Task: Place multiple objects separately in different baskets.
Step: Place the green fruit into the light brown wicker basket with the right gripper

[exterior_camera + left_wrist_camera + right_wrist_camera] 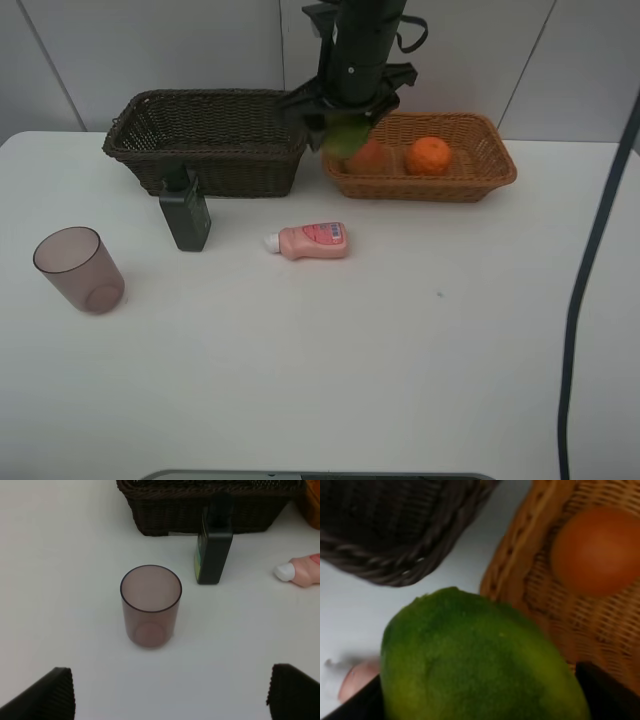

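In the high exterior view the right end effector (pixel 346 128) hangs over the gap between the dark brown basket (pixel 205 150) and the light tan basket (pixel 480 185), clamped on the green oval fruit (pixel 345 140), which sits just above the tan basket's near-left rim. That basket already holds an orange (pixel 430 155) and a red-orange fruit (pixel 370 157) partly hidden by the green one. This looks like the carry-and-drop step for the third fruit. The next move calls for a small shift inward past the rim, a lowering, and then a release into free wicker, not on top of the red-orange fruit. On the desk (pixel 400 380) the pink bottle (pixel 312 240) lies on its side, its long axis roughly along the desk's front edge and its white cap pointing toward the dark green bottle (pixel 185 215). That bottle stands upright just in front of the dark basket, and the cup (pixel 80 270) stands mouth-up, well to the left. In the left wrist view the left end effector (pixel 168 672) is spread wide and empty, its two dark fingertips (pixel 42 695) showing at the frame's corners, aimed at the upright cup, probably the next pick. In the right wrist view the green fruit fills the frame between the dark fingers, its longer axis seemingly spanning from one to the other, with the tan rim directly beneath it.
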